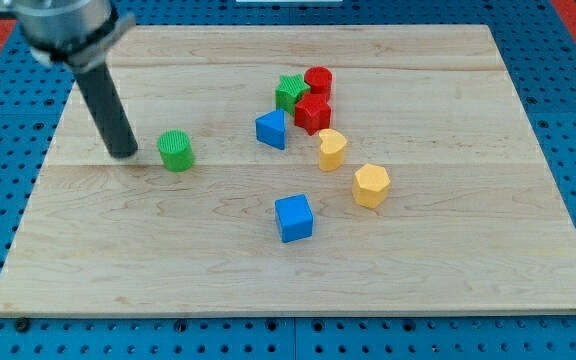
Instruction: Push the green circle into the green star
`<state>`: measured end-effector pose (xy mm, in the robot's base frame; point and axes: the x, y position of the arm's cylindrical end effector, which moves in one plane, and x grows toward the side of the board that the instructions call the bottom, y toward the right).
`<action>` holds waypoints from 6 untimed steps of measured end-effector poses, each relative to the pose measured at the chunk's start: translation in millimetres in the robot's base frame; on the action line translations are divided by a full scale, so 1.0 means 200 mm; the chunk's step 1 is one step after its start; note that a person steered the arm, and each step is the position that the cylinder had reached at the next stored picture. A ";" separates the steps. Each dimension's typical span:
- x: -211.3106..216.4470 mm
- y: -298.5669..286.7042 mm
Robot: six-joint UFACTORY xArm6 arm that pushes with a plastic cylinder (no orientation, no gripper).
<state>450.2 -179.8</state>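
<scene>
With no pincer fitted, my tip point(124, 153) is placed just left of the green circle point(176, 151), left-centre; the green star point(290, 91), upper centre, is well apart, unreached.

No writing to call out here: not a letter, number, brand or sign shows on the wooden tabletop point(448, 270), on any of the coloured blocks, or on the blue perforated surface point(568, 90) around it.

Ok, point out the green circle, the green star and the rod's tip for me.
green circle point(176, 148), camera view, on its round top face.
green star point(290, 90), camera view, on its top face.
my tip point(124, 153), camera view, at the rod's very end, just left of the green circle.
</scene>
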 end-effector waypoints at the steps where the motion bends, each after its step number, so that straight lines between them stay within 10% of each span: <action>1: -0.02 0.29; 6: -0.47 0.81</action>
